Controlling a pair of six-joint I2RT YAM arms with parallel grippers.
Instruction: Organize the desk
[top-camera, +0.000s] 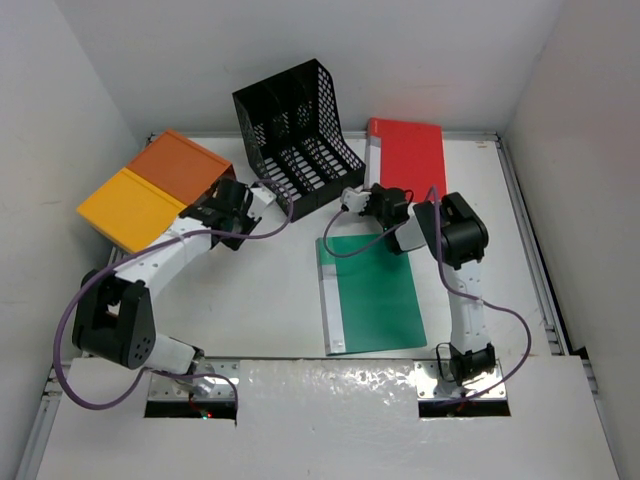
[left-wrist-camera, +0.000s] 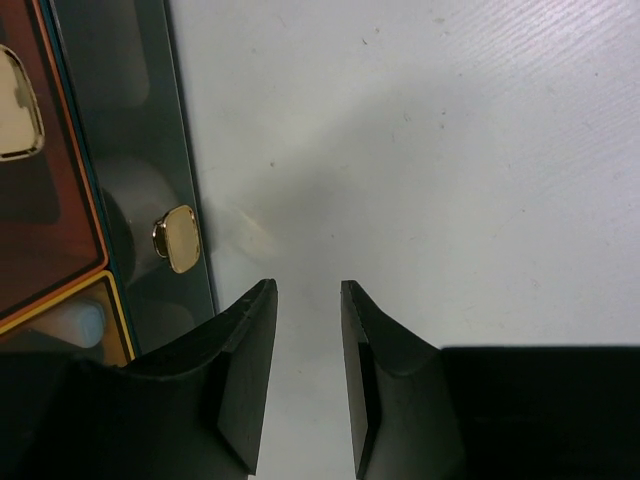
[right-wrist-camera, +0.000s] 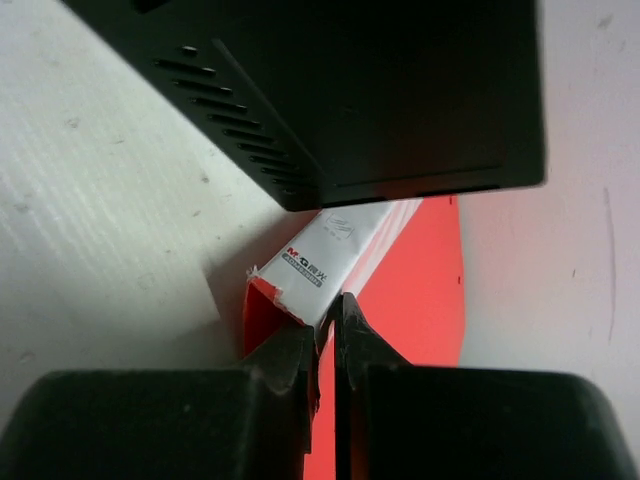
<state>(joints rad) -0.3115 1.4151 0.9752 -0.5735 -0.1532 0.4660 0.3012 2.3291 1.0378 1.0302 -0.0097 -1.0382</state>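
- The right hand (right-wrist-camera: 328, 318) has its two black fingers pressed together. A sliver of red between them suggests they pinch the thin cover at a corner of the flat red plastic folder (right-wrist-camera: 420, 280) (its white labelled spine runs just ahead of the tips).
- A corner grip makes sense, I judge: the folder lies flat at the far right and offers little else to take hold of.
- The left hand (left-wrist-camera: 307, 292) is open with nothing between its fingers. It hovers over bare surface just beside the orange-and-yellow drawer box (top-camera: 150, 190), whose small gold knob (left-wrist-camera: 178, 238) faces it, perhaps ready for a drawer.
- The black mesh file rack (top-camera: 295, 130) stands at the far middle, between box and red folder, and is probably where the folders belong.
- A flat green plastic folder (top-camera: 375, 290) lies near the centre, with the right arm over its far edge.
- The large flat white worktop with a thin raised rim (top-camera: 270, 300) spans the whole floor between the white walls and carries everything. It looks matte and faintly speckled, with metal rails along its sides.
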